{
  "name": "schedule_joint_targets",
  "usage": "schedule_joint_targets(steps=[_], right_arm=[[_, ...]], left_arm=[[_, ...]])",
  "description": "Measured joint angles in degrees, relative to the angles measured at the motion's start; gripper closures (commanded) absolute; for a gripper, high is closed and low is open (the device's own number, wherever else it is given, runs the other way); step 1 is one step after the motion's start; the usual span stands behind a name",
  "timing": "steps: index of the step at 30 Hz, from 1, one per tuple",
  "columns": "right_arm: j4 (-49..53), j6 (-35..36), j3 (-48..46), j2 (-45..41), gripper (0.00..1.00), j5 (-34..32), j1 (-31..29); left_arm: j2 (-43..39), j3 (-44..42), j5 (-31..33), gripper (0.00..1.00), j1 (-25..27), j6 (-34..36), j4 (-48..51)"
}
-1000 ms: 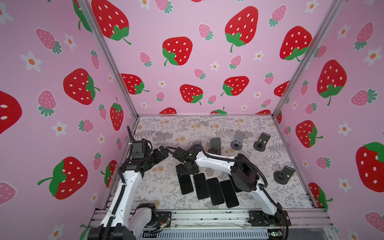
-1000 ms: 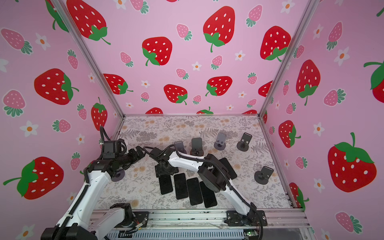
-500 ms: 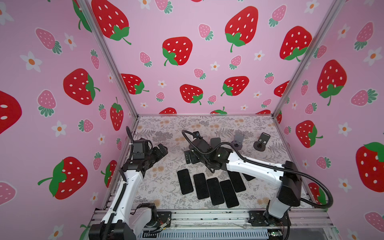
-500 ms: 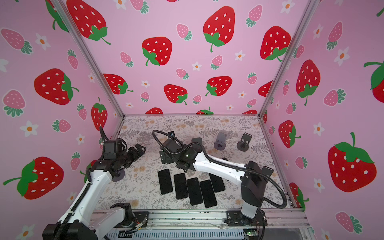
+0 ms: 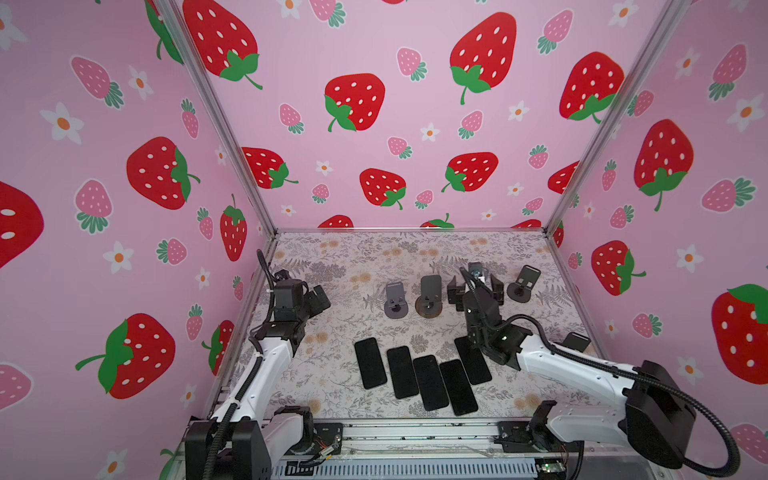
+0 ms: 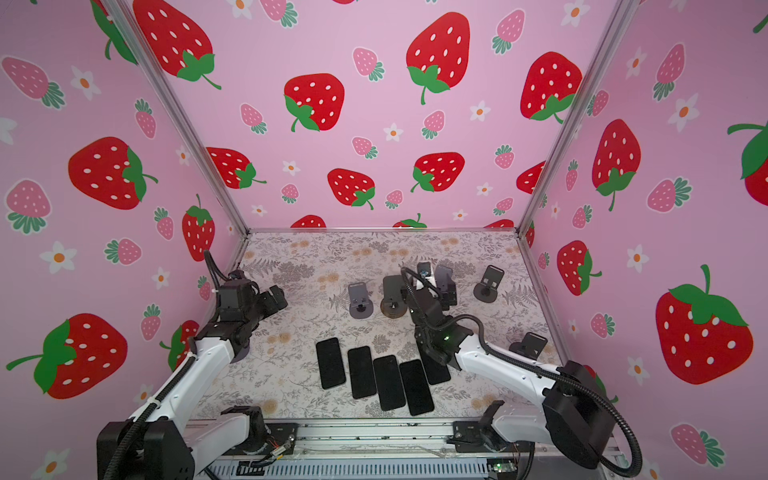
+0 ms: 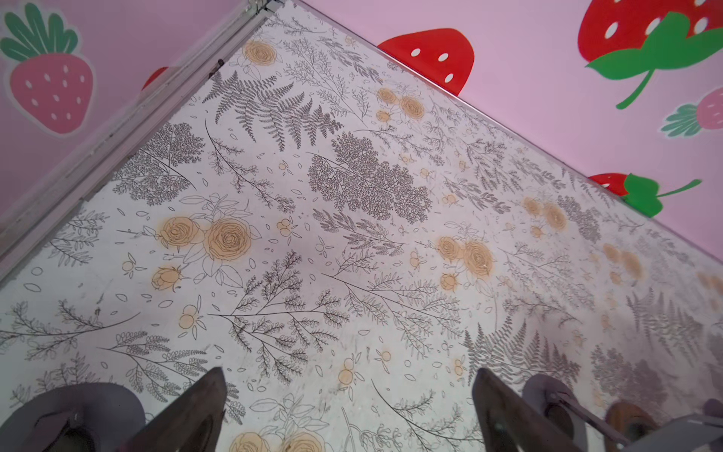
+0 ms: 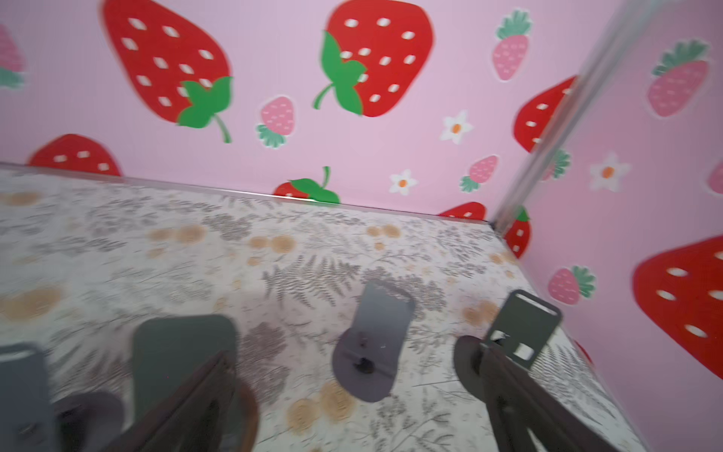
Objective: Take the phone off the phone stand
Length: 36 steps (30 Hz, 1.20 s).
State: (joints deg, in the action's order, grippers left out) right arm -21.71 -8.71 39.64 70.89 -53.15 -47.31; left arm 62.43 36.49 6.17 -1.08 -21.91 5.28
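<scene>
Right gripper (image 5: 476, 291) farther right now, jaws apart as on left gripper (image 5: 321, 296); 5 flat phones (image 5: 430, 382), top views only

Pink walls (image 5: 415, 62) printed with red and pink strawberries and white flowers. Pale floor (image 5: 345, 266) with grey fern and tan rose print. Metal posts (image 5: 227, 137) at the back corners. Even, soft light.

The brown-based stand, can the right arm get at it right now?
Probably yes. The right gripper hangs open just beside the brown-based stand, nothing between them; it faces an empty grey stand, so it needs a sideways shift.
</scene>
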Motion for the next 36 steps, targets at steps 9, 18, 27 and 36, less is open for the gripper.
schedule_joint_targets(steps=[9, 18, 27, 36], right_arm=[[-12.5, 4.9, -14.1, -2.8, 0.00, 5.3, 19.3], [-34.9, 9.0, -31.8, -0.8, 0.00, 19.2, 30.2], [-56.1, 8.8, -32.0, 17.6, 0.00, 28.4, 35.8], [-53.0, 7.3, -25.2, 19.7, 0.00, 34.9, 38.8]], left_arm=[[5.7, -3.0, 3.3, 0.01, 0.2, 8.7, -13.2], [11.0, -15.4, 0.5, 0.01, 0.2, 17.0, -34.3], [22.6, -16.3, -0.9, 0.01, 0.3, 17.9, -51.5], [26.2, -12.5, -4.3, 0.01, -1.0, 18.0, -50.2]])
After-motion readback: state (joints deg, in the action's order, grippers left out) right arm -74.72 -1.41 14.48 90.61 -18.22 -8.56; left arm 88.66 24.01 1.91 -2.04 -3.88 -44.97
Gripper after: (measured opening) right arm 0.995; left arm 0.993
